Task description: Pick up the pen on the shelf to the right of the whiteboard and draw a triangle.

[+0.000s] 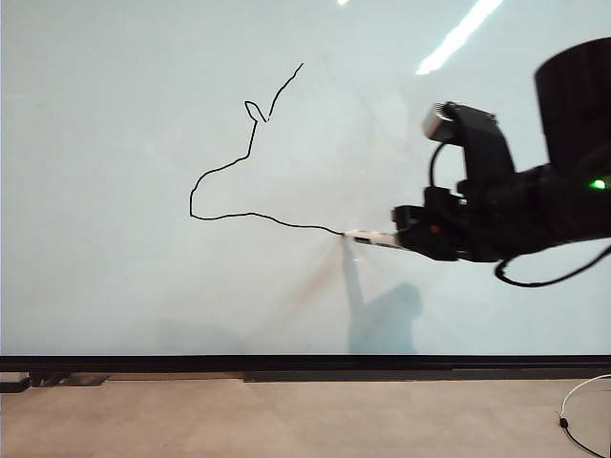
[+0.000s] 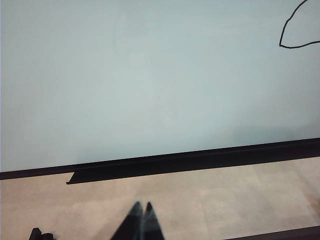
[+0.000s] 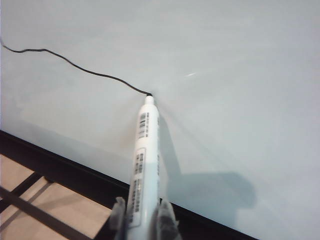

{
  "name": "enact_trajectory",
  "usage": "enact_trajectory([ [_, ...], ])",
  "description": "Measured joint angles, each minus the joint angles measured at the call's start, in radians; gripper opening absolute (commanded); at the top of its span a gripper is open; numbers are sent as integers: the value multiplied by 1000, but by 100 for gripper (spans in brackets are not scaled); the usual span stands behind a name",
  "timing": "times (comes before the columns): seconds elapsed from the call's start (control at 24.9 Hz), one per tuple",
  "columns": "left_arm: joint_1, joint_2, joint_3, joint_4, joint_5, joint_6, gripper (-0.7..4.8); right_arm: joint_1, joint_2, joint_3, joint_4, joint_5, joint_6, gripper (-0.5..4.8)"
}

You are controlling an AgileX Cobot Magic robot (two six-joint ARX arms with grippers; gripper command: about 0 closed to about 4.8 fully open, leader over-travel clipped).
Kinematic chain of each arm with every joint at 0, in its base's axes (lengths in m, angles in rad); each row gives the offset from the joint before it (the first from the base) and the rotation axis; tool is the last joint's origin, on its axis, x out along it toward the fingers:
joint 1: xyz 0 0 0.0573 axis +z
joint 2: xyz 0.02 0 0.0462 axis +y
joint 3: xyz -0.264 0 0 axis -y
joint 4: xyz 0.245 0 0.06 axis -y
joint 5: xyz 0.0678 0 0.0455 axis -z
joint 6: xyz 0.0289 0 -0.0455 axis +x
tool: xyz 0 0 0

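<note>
Pen [image 3: 141, 165] tip sits right on the whiteboard [image 1: 115, 286], at the end of the line I've got so far. Right gripper [image 3: 141, 220] is clamped on the rear of the barrel, fingers either side, so the pen sticks straight out ahead of it w/ its long axis running from the jaws to the board. In the exterior view that means pen [image 1: 368, 239] pointing left and a touch up from the right gripper [image 1: 406, 229], tip touching the glossy surface, shadow just below.

What the next stroke turns on, imo: the triangle [image 1: 234, 172] is open. The free upper end of the outline lies up and to the left of the tip, well apart from it. So the closing side would have to run up and leftward from the gripper, tip kept pressed on.

Left gripper [image 2: 141, 220] is parked low, fingers together, nothing in them, pointing at the floor strip under the board; far from the drawing. Right arm is the only one near.

Look of the thing: outline is thin, black, wobbly. Peak stroke at the top, small loop below it, bulge on the far side from the gripper, then a wavy base running to the tip. Pen barrel white w/ dark print blocks, black nib.
</note>
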Motion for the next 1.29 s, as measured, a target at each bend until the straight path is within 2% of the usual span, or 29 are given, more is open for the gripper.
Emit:
enact_trajectory([
  [0.4, 0, 0, 0, 0, 0, 0, -5, -98, -72, -99, 42, 15, 0, -5],
  [0.6, 0, 0, 0, 0, 0, 0, -5, -183, -137, -159, 53, 21, 0, -5],
  [1.09, 0, 0, 0, 0, 0, 0, -5, -294, -163, -222, 93, 10, 2, -5],
  [1.17, 0, 0, 0, 0, 0, 0, -5, -279, -167, -249, 142, -32, 20, -5],
  [1.29, 0, 0, 0, 0, 0, 0, -5, -186, -230, -284, 180, -34, 31, -5],
])
